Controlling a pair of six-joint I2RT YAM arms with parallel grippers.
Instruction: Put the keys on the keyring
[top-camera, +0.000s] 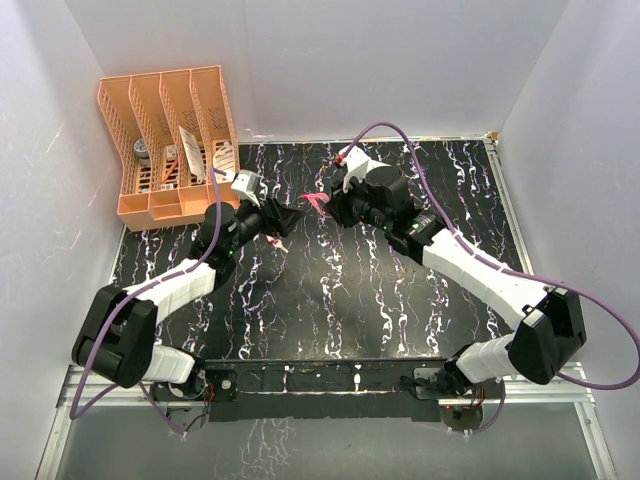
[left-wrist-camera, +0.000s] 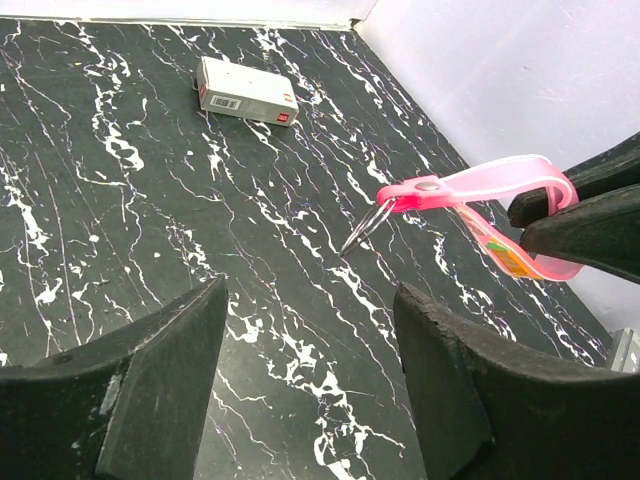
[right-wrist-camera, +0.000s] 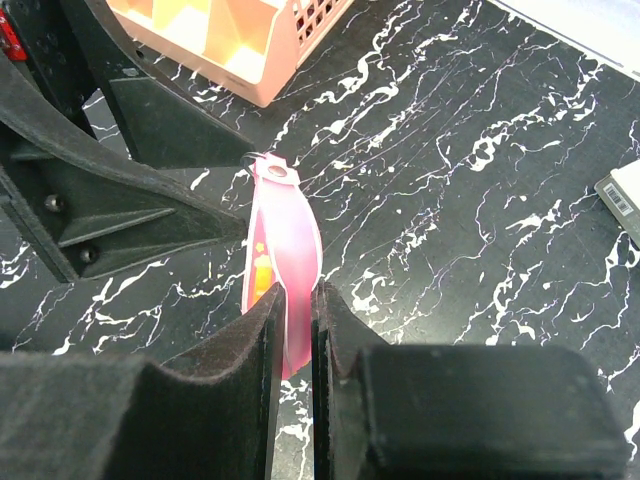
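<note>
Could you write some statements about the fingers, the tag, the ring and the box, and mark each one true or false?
1. The right fingers pinch the pink tag. True.
2. The left fingers are shut on the ring. False: they stand apart, with nothing between them.
3. The ring hangs at the free end of the tag. True.
4. The left fingers hold the box. False: it lies on the table.

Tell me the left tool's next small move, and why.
Probably ease the left tool forward and up toward the metal ring: its jaws stand open and empty, while the right tool holds the keyring by its pink tag, leaving that ring hanging free ahead.
</note>
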